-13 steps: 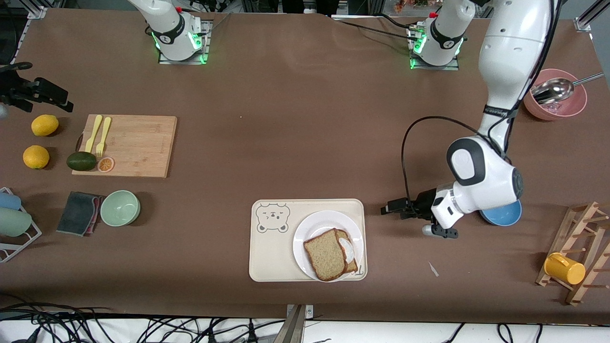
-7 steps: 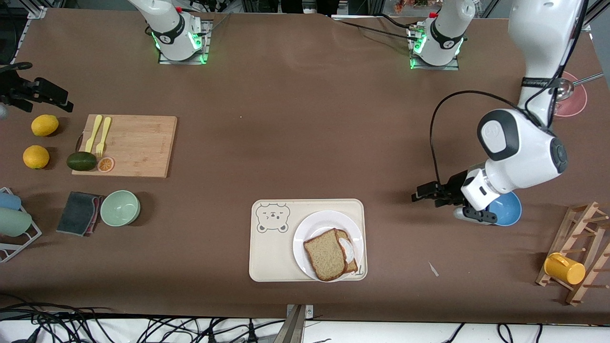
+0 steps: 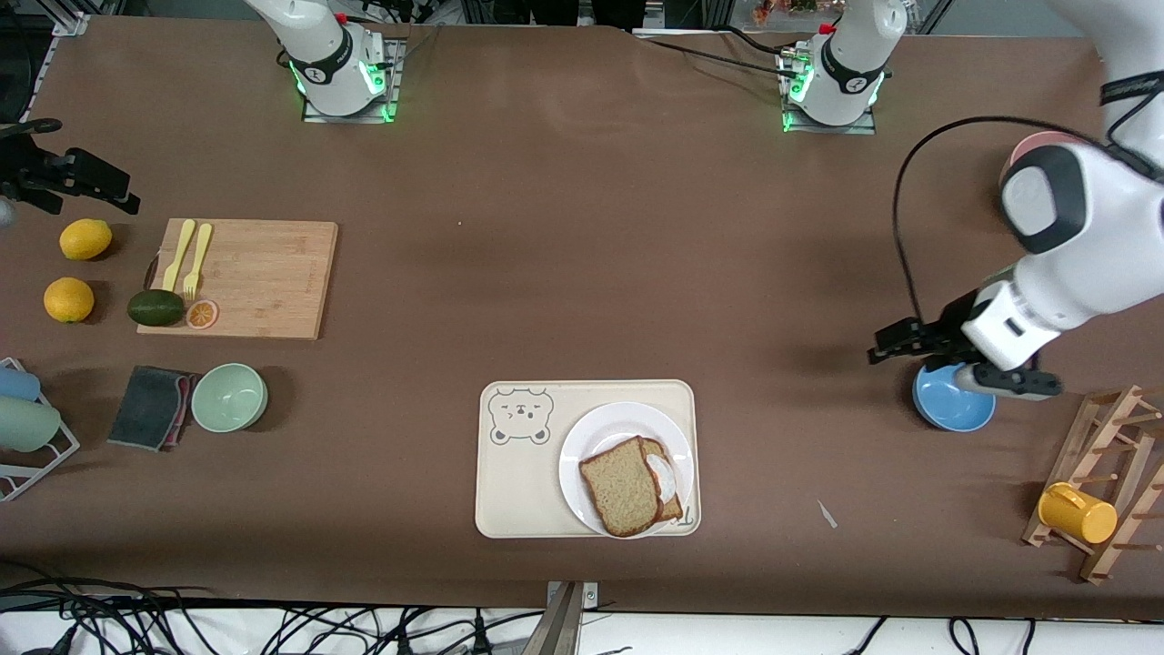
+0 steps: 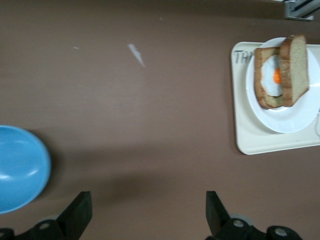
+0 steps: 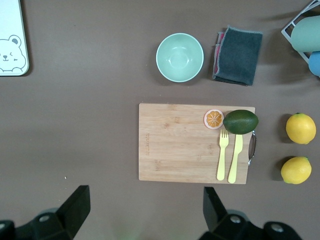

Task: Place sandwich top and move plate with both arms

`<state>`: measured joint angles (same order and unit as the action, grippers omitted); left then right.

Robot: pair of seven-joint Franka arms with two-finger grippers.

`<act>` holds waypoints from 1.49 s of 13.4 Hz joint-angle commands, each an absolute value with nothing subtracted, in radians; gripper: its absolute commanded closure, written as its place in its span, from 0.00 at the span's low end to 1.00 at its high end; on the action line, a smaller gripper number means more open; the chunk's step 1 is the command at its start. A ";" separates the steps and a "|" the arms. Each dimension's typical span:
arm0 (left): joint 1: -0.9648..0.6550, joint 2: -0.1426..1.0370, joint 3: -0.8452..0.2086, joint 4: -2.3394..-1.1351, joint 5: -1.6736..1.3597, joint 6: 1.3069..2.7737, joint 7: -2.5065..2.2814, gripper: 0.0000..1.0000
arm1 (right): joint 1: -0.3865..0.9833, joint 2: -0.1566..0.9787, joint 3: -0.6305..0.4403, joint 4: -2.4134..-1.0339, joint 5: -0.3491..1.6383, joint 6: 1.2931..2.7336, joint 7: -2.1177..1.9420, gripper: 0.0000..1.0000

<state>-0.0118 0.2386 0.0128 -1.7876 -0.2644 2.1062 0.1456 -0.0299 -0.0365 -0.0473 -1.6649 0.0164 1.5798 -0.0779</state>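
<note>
My sandwich top (image 3: 620, 487), a brown wholemeal slice with darker crust, lies tilted over the egg toast (image 3: 667, 478), partly covering it. Both sit on the glossy white plate (image 3: 600, 428), which rests on the cream tray.

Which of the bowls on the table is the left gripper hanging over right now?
The blue bowl, beside the wooden rack; the left gripper hangs at its edge. The pale green bowl sits beside the grey cloth.

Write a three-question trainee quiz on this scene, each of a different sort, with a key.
1. True or false: the sandwich top lies on the plate.
2. What is the left tool over? A) blue bowl B) bare table beside the bowl C) cream tray
3. Fill in: the left tool's fingers are ____.

Key: 1 true; 2 B; 3 open.
</note>
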 commanded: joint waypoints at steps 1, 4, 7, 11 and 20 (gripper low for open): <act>0.015 0.134 0.000 -1.832 -0.146 2.056 0.068 0.00 | -0.041 -0.037 -0.038 -1.655 0.017 1.568 -0.075 0.00; 0.038 0.068 -0.006 -1.822 -0.036 2.005 0.058 0.00 | -0.041 -0.037 -0.038 -1.655 0.017 1.566 -0.075 0.00; 0.081 -0.027 -0.009 -1.822 -0.018 1.942 0.060 0.00 | -0.041 -0.037 -0.040 -1.655 0.017 1.568 -0.075 0.00; 0.097 -0.063 -0.018 -1.735 -0.018 1.797 0.061 0.00 | -0.041 -0.037 -0.040 -1.655 0.017 1.568 -0.075 0.00; 0.063 0.020 -0.012 -1.497 -0.031 1.553 0.058 0.00 | -0.041 -0.037 -0.040 -1.655 0.017 1.568 -0.078 0.00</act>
<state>0.0793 -0.0329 -0.0123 -1.5770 -0.0508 1.6001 0.0744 -0.0299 -0.0361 -0.0479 -1.6649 0.0164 1.5797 -0.0779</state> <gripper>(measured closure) 0.000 0.000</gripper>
